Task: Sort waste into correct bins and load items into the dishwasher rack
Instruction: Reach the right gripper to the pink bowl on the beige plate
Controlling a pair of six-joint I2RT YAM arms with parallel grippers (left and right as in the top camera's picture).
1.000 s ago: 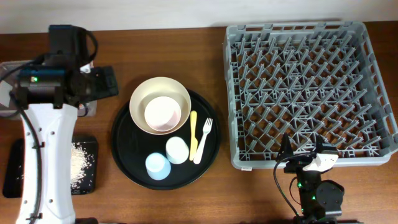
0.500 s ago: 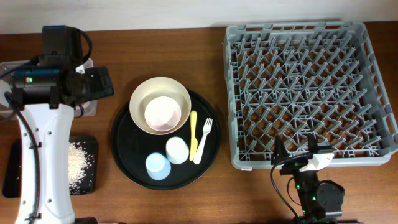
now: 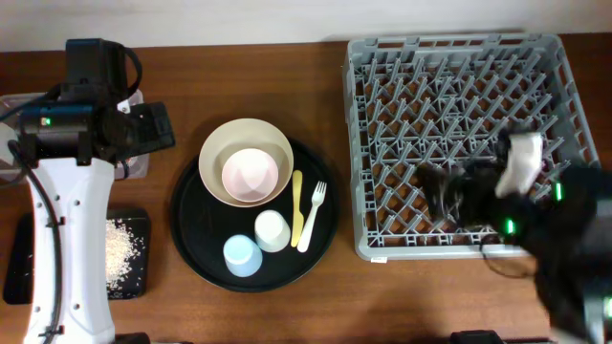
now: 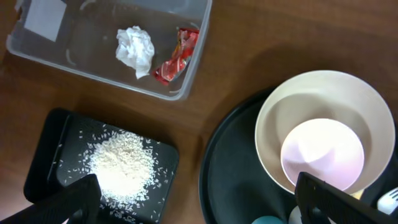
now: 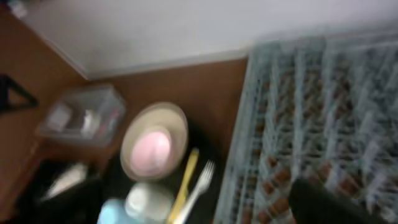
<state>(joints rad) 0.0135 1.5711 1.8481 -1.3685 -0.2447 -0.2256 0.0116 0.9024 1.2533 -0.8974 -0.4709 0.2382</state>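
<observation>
left gripper (image 4: 198, 190) spread wide, holding nothing; rice grains (image 4: 121, 168) by one finger, clear tub (image 4: 93, 46) beyond. right gripper (image 3: 447, 191) blurred over dishwasher rack (image 3: 351, 143), open

Clear wood (image 3: 330, 124) between round tray (image 3: 196, 229) and rack (image 3: 449, 86), right arm (image 3: 564, 239) (blurred) above

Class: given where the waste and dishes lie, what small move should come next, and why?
Probably swing the right arm left toward the white fork on the round black tray. The tissue ball and red wrapper lie in the clear tub, the rice on the shallow black tray, and no dish shows in the rack; the fork lies nearest it.
</observation>
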